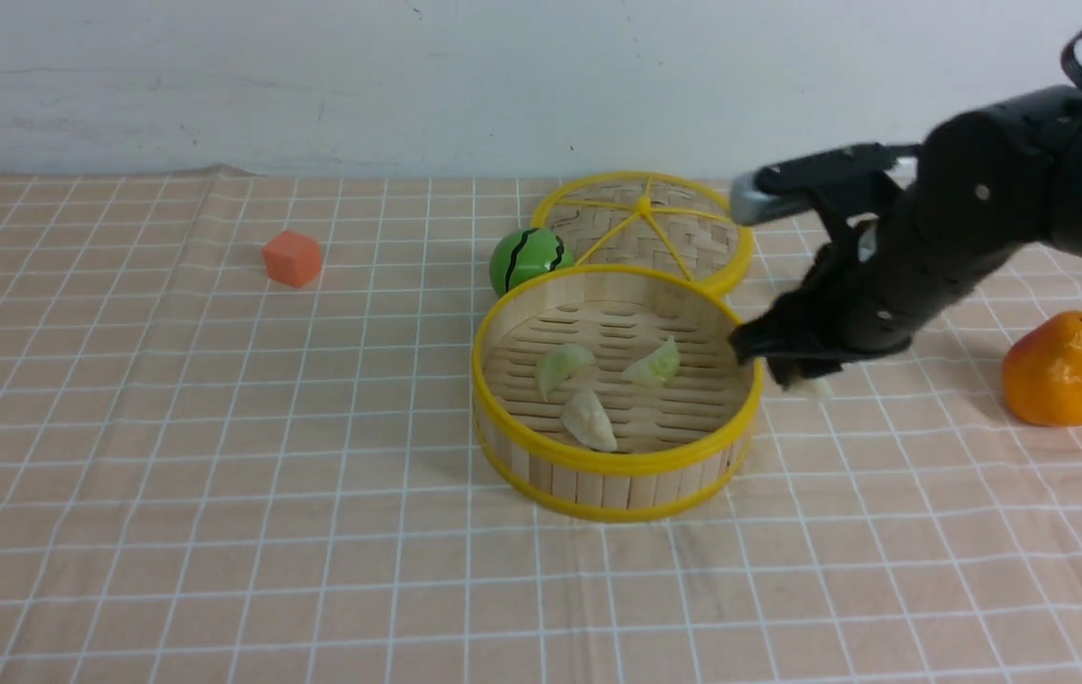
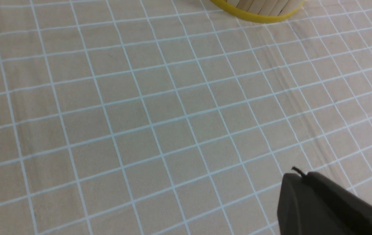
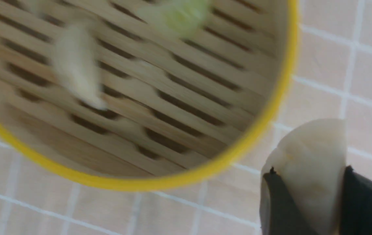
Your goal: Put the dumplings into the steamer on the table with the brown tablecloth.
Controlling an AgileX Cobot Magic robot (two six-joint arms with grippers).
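Liable to twist free, gripped by the right jaws with much of it sticking past the tips: small beige crescent toy dumpling [image 3: 306, 163], just outside the right rim of the round bamboo-slat steamer with yellow rims [image 1: 616, 464], well above the peach-brown gridded cloth [image 1: 218, 427] on the counter [image 1: 123, 589]. High enough to clear that rim if carried across without lifting. Inside already: pale green dumplings [image 1: 564, 366] and a second beige dumpling [image 1: 588, 420]. Right arm [image 1: 968, 237] reaching in from the right, angled downward. Left jaws clenched, empty, over bare cloth.

open surface [image 1: 170, 456] left of and before the steamer [image 1: 612, 484]; woven lid [image 1: 683, 237] and green ball [image 1: 526, 258] crowd close behind it; a pear [image 1: 1060, 372] stands well off its right.
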